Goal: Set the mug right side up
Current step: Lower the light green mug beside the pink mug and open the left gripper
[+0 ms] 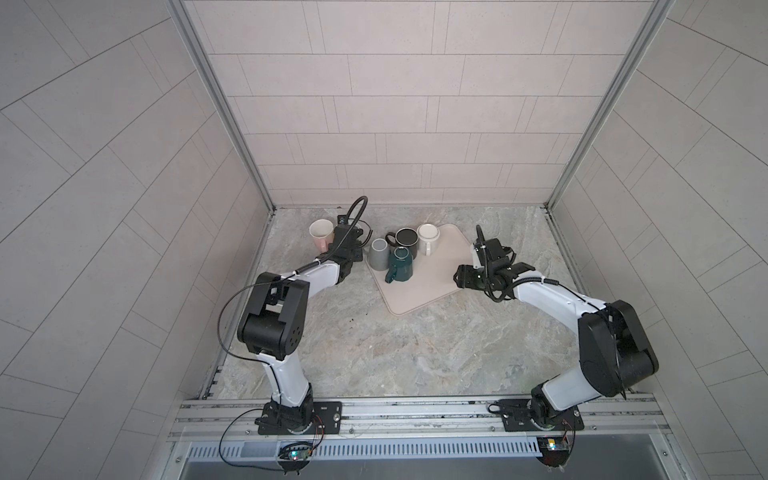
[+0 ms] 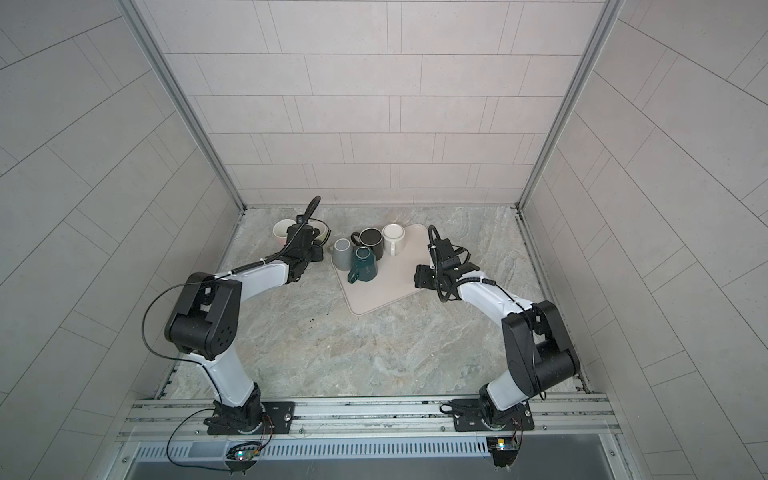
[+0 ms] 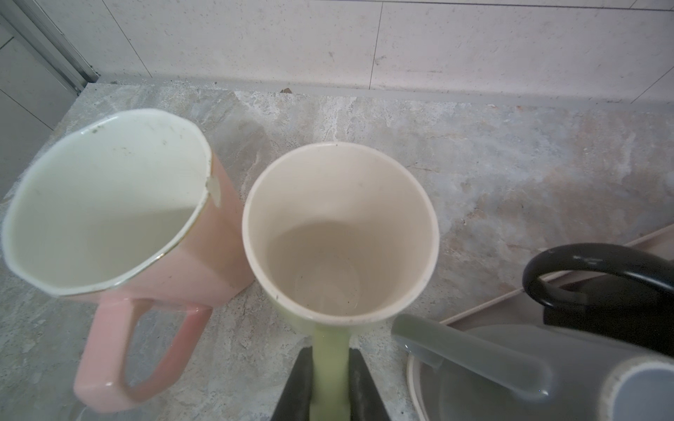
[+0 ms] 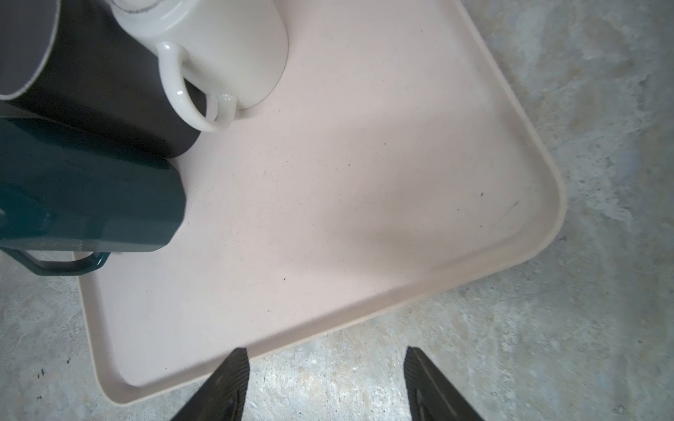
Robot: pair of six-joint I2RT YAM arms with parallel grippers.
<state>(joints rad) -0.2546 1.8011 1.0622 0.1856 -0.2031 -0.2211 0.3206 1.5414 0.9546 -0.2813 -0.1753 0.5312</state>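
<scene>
The mug is pale green outside and cream inside. It stands mouth up on the marble table, close beside a pink mug. My left gripper is shut on the mug's green handle, one black finger on each side. In both top views the left wrist covers most of this mug. My right gripper is open and empty, and hovers over the table just off the near edge of the beige tray. In a top view the right gripper sits at the tray's right corner.
On the tray stand a grey mug, a dark green mug, a black mug and a white mug, bunched at its far left. The pink mug is near the back left wall.
</scene>
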